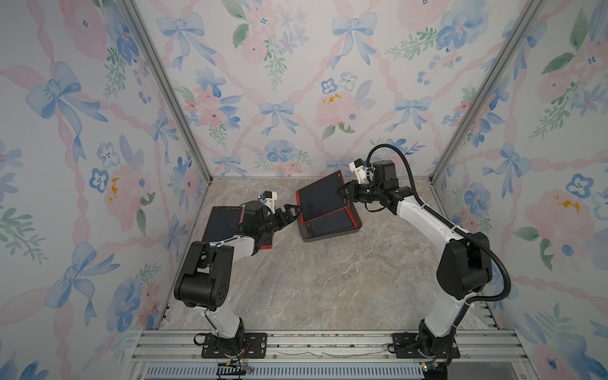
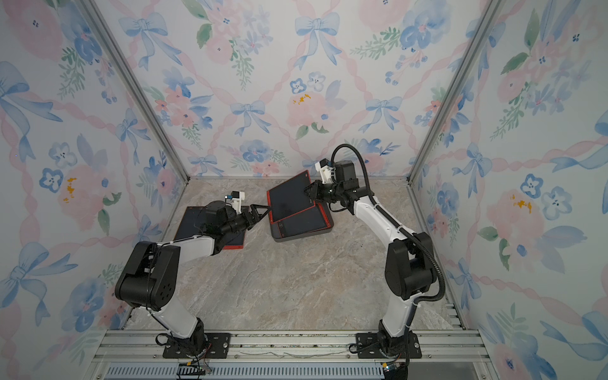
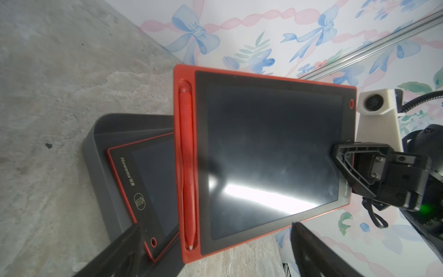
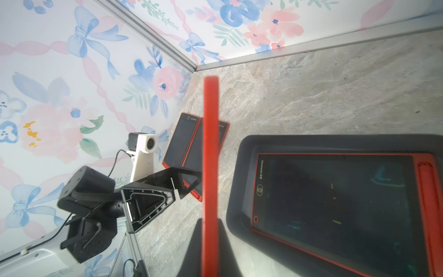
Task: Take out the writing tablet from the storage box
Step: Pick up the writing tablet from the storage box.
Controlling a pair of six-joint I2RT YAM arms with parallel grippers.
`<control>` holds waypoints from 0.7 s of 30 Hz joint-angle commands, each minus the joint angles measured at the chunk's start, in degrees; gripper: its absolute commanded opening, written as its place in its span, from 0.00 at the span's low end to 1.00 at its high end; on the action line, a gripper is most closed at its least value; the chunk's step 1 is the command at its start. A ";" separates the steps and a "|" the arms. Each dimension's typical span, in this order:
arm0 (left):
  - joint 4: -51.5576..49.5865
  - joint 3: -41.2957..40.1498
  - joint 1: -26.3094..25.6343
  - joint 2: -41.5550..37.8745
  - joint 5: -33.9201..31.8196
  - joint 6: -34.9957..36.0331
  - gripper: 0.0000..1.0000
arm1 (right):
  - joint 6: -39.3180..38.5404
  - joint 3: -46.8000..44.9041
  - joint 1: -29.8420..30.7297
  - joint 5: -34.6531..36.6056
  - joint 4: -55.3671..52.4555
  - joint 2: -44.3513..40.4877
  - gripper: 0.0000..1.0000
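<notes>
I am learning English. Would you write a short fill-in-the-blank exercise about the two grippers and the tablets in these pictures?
1. The right gripper is ____ on the raised tablet.
2. The left gripper, near that tablet's edge, is ____ and holds nothing.
3. The storage box contains ____ other tablet.
4. The stylus in the raised tablet's slot is ____ in colour.
Missing words: shut, open, one, red.

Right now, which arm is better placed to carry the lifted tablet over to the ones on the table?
Probably left: the left end effector is open at the free edge of the lifted tablet, near the set-down tablets. The right end effector is shut on its opposite edge.
</notes>
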 commanded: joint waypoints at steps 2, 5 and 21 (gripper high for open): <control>2.45 1.87 0.40 1.21 3.99 1.95 0.95 | 4.74 -0.79 -1.40 -6.36 8.49 0.30 0.00; 2.99 2.16 0.54 1.62 4.48 1.87 0.95 | 7.26 -0.88 -1.69 -8.56 9.29 0.67 0.00; 9.93 3.37 0.95 1.39 8.43 -2.41 0.86 | 11.68 -1.01 -2.26 -13.86 14.04 5.07 0.00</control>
